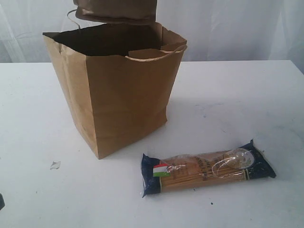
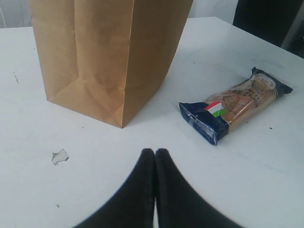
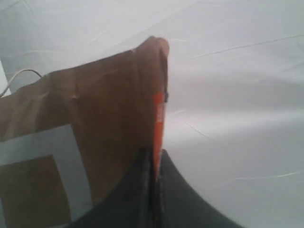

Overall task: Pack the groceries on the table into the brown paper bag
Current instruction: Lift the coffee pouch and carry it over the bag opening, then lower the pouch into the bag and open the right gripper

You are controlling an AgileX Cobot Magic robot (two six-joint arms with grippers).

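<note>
Spaghetti pack on the desk, pouch held above the open bag.

Nearest, the left fingers (image 2: 140,190) are pressed together with nothing between them, over the white desk (image 1: 237,104), with a paper scrap (image 1: 55,165) near them. The blue-ended spaghetti pack (image 1: 206,168) lies flat near the bag's front corner, not touching it. It bears a small green-white-red flag tab, and its print is too small to read. Behind it the brown paper bag (image 1: 123,95) stands upright and open, its inside dark and contents unseen. Above its mouth, the right fingers (image 3: 137,190) pinch the brown pouch with white square (image 1: 116,10) at an orange-red edge with blurred lettering.
</note>
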